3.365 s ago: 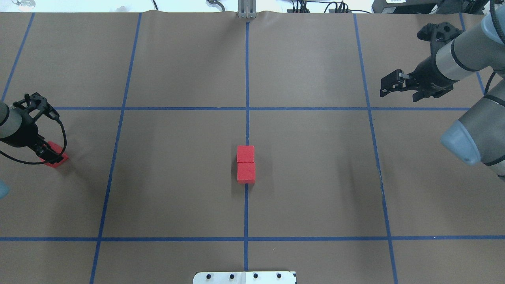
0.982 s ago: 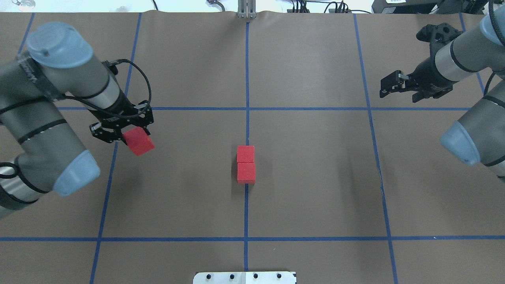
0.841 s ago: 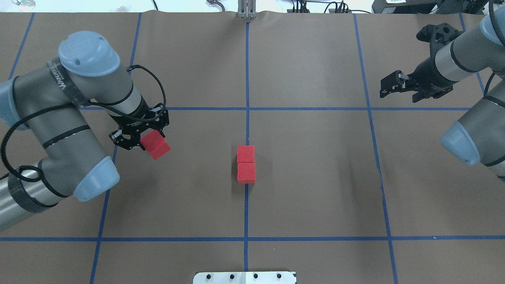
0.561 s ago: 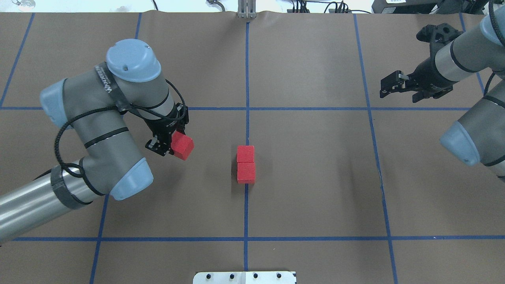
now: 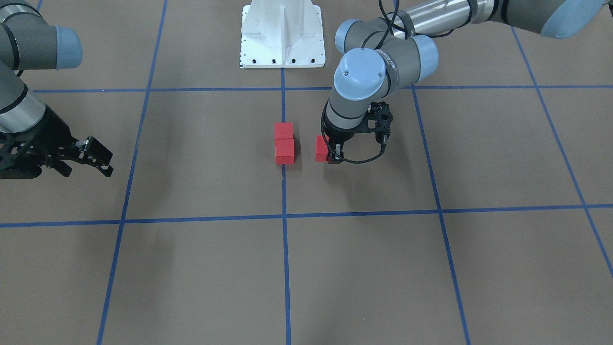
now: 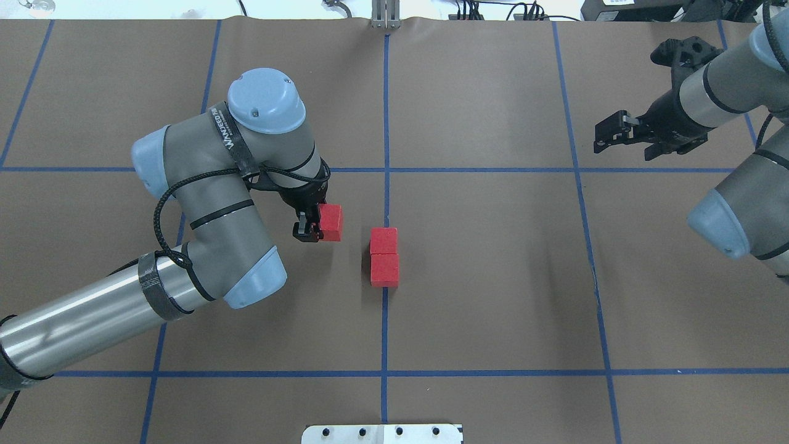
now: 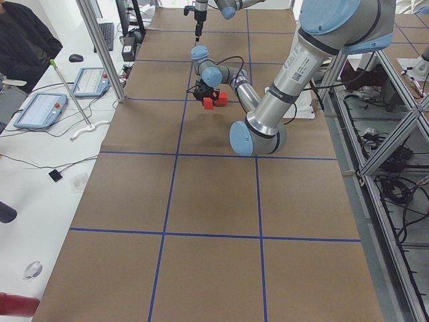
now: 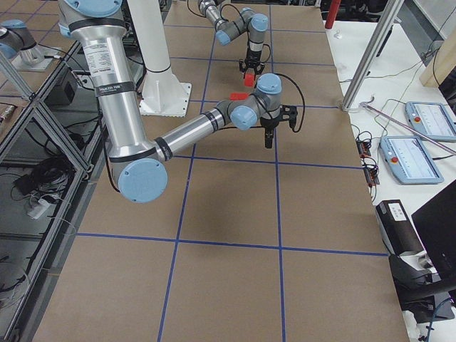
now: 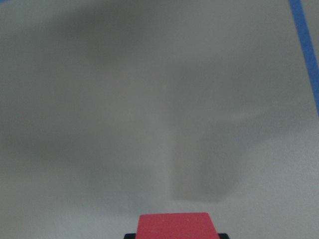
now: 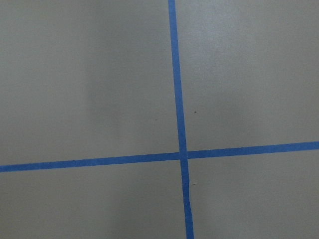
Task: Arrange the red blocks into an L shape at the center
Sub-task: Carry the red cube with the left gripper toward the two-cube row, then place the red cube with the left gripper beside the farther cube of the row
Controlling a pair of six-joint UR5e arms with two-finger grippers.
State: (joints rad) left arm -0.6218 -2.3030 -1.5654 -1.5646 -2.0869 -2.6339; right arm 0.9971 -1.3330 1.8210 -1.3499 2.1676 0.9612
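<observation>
Two red blocks (image 6: 383, 240) (image 6: 384, 270) lie touching in a short row on the blue tape line at the center (image 6: 386, 203); the front-facing view shows them too (image 5: 283, 130) (image 5: 284, 150). My left gripper (image 6: 317, 227) (image 5: 330, 152) is shut on the third red block (image 6: 331, 222) (image 5: 321, 148). It holds that block just left of the pair, level with the farther one and a small gap away. In the left wrist view the held block (image 9: 177, 226) fills the bottom edge. My right gripper (image 6: 607, 139) (image 5: 96, 158) hangs open and empty at the far right.
The white metal base (image 6: 382, 433) (image 5: 282, 33) sits at the table's near edge. Blue tape lines (image 10: 179, 124) divide the brown surface into squares. Tablets are beyond the table's far edge.
My left arm took the red block at the far left and has carried it rightward to beside the centre pair. The right arm has not moved.
</observation>
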